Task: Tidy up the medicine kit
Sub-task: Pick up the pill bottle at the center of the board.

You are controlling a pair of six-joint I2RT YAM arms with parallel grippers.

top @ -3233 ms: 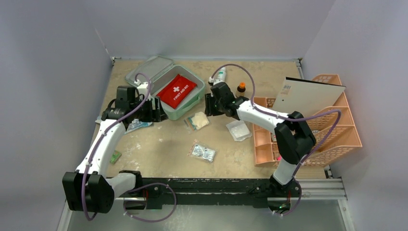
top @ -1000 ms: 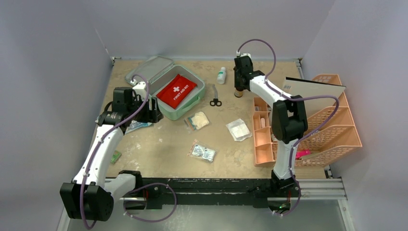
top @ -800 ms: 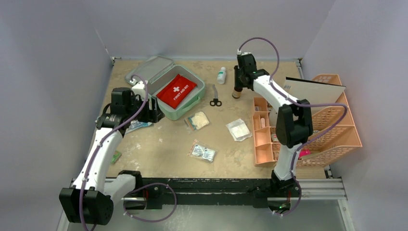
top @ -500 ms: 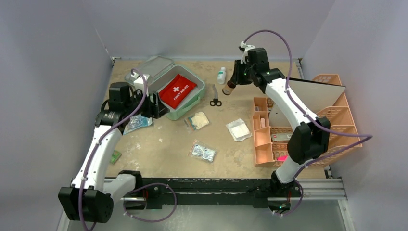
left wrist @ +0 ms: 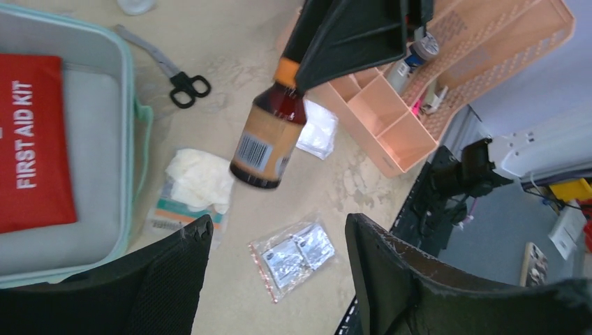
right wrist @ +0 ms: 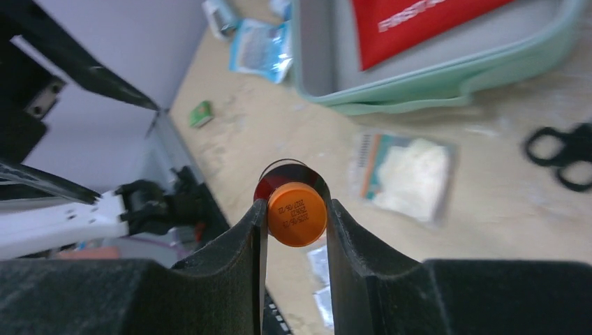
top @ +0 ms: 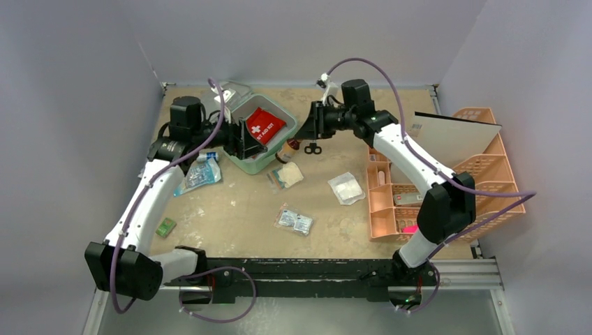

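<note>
The mint-green medicine kit [top: 274, 159] lies open at the back left, with the red "FIRST AID KIT" pouch [top: 264, 125] inside. It also shows in the left wrist view [left wrist: 105, 139] and in the right wrist view [right wrist: 419, 87]. My right gripper [top: 301, 139] is shut on the orange cap [right wrist: 297, 213] of a brown medicine bottle [top: 285, 151]. It holds the bottle tilted in the air just right of the kit's front corner. The bottle [left wrist: 269, 139] hangs in the left wrist view. My left gripper [top: 246, 143] is open and empty over the kit's front left edge, and part of the lid is hidden.
Black scissors [top: 313, 147], a gauze packet [top: 287, 174], a white pad [top: 347, 187] and a bag of silver sachets [top: 293, 220] lie on the table. A blue packet [top: 199, 174] lies left of the kit. The peach rack [top: 447, 188] and a white board [top: 454, 139] stand at the right.
My right gripper lifted the brown bottle from the back right and carried it left to the kit's corner. My left arm swung up and right over the kit's front edge.
</note>
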